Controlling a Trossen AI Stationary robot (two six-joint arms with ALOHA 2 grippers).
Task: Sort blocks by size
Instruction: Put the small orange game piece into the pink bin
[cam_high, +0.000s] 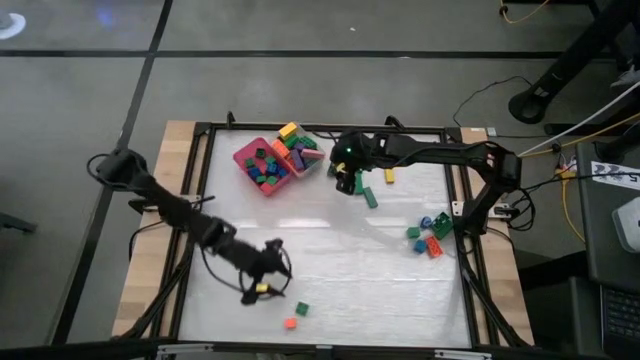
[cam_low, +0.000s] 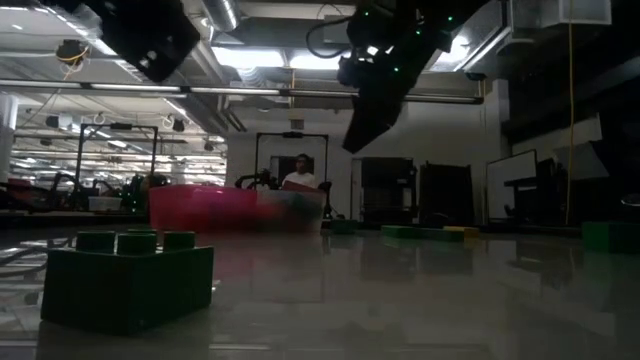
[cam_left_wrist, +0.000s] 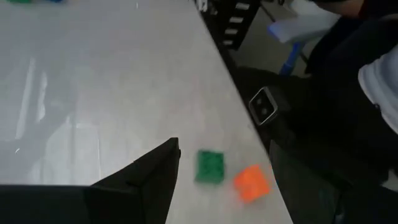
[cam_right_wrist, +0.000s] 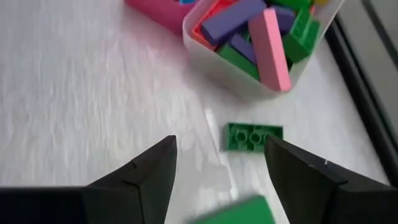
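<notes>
table (cam_high: 330, 270): pale top in a dark frame, with blocks in several groups.

pink tray (cam_high: 250, 157): near the far edge, holding short squarish blocks in green, blue and red.

clear tray (cam_right_wrist: 205, 59): touching the pink tray on its right, packed with long bars: purple (cam_right_wrist: 231, 17), pink (cam_right_wrist: 272, 38), green, red.

green bar (cam_right_wrist: 253, 136): flat on the table just beside the clear tray, hollow underside up.

loose blocks, right side (cam_high: 428, 235): a small cluster of green, blue and red pieces near the right edge. 1 yellow piece (cam_high: 390, 176) and 2 green bars (cam_high: 370, 196) lie near the right arm.

loose blocks, near edge: 1 green square (cam_left_wrist: 210, 166) and 1 orange square (cam_left_wrist: 252, 183), side by side, apart.

right gripper (cam_right_wrist: 221, 165): above the table beside the clear tray, fingers spread wide, nothing between them; the green bar lies just ahead of the tips.

left gripper (cam_high: 262, 287): well above the near-left part of the table, near the green and orange squares; jaws apart, with a small yellow spot showing at its tip in the high view.
</notes>
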